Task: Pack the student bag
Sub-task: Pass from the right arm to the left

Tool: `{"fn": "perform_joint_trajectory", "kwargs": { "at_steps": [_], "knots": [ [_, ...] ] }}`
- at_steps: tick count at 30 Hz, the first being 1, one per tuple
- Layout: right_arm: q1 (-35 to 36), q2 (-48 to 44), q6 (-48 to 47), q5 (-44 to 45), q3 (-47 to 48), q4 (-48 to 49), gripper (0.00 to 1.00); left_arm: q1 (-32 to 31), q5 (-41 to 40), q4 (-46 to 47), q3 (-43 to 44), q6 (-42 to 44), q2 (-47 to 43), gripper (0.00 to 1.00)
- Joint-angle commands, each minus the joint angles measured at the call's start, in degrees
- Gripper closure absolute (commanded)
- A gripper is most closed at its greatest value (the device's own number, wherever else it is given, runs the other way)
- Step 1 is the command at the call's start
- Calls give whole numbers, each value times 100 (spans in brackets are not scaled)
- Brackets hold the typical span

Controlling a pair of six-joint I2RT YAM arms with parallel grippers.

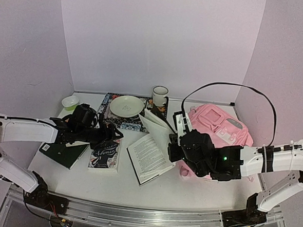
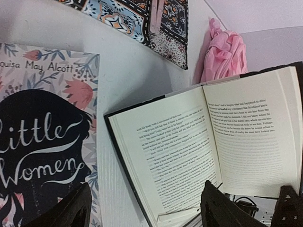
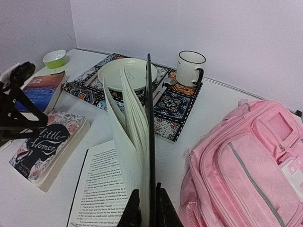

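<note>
While its two black fingers are pressed together on the upright black cover and a sheaf of standing pages, the right gripper (image 3: 149, 209) pinches the open black-covered book with white printed pages (image 3: 102, 184). The rest of that book lies flat on the white table (image 1: 198, 191). Just to the right of the book, touching the table, sits the large soft pink fabric backpack (image 3: 246, 165). It lies at the right side of the table near the back wall, front pockets facing up, with the right arm reaching across in front of it.

The left gripper (image 2: 144, 212) hangs spread wide, holding nothing. One finger (image 2: 75, 208) is above the floral paperback titled Little Women (image 2: 42, 142), the other over the open book's left page. A dark green book (image 1: 61, 153) lies left of the paperback.

Behind them lies a flat placemat with a patterned tile design (image 3: 177, 106). A pale round plate (image 3: 120, 73) and a white enamel mug with a dark rim (image 3: 191, 66) rest on it. A small green bowl (image 3: 54, 58) sits at the far left.
</note>
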Motion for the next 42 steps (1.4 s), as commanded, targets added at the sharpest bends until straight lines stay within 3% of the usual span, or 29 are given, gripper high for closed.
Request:
{"fn": "perform_joint_trajectory", "kwargs": {
  "at_steps": [1,16,21,26,31,42],
  "knots": [
    [19,-448,-78,118,342,1222,100,-68,633,797,100,-279,249,19],
    [-82,-661,-344,-174,619,2161,100,-88,706,1549,-131,-618,380,12],
    [-327,-632,-147,-685,902,2220,100,-68,730,2126,-375,-653,391,8],
    [-424,-492,-314,-574,1019,2052,100,-36,821,2491,-438,-578,449,8],
    [-587,-446,238,-818,835,1852,100,-20,827,2694,-531,-524,423,7],
    [-706,-354,311,-1217,1469,1964,100,48,1193,4461,-986,-1231,905,4]
  ]
}}
